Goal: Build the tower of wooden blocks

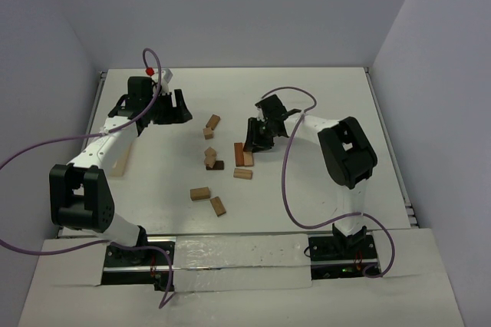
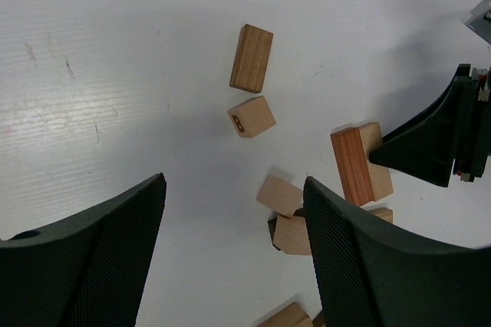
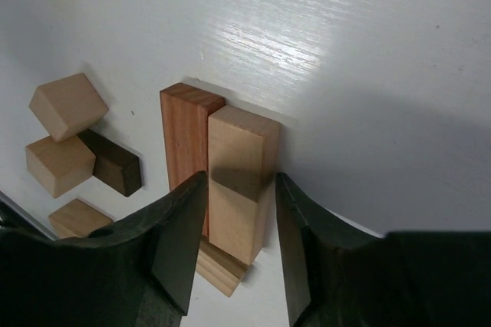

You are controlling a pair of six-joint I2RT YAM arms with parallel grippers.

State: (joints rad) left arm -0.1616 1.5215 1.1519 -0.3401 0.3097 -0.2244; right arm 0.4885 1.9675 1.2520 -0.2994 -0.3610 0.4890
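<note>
My right gripper (image 3: 242,177) is partly open just above a tan block (image 3: 239,160), not gripping it. That block lies beside a reddish-brown block (image 3: 182,143), and another tan block (image 3: 222,267) lies just below them. In the top view the right gripper (image 1: 257,137) is over this pair (image 1: 243,156). A small cluster of two tan blocks on a dark one (image 1: 211,159) lies to their left and also shows in the left wrist view (image 2: 285,216). My left gripper (image 2: 234,181) is open and empty, held above the table at the back left (image 1: 176,108).
Two loose tan blocks (image 1: 210,126) lie behind the cluster and show in the left wrist view (image 2: 251,58). Two more tan blocks (image 1: 200,193) (image 1: 219,206) lie nearer the front. A pale wooden box (image 1: 120,160) sits under the left arm. Walls enclose the table.
</note>
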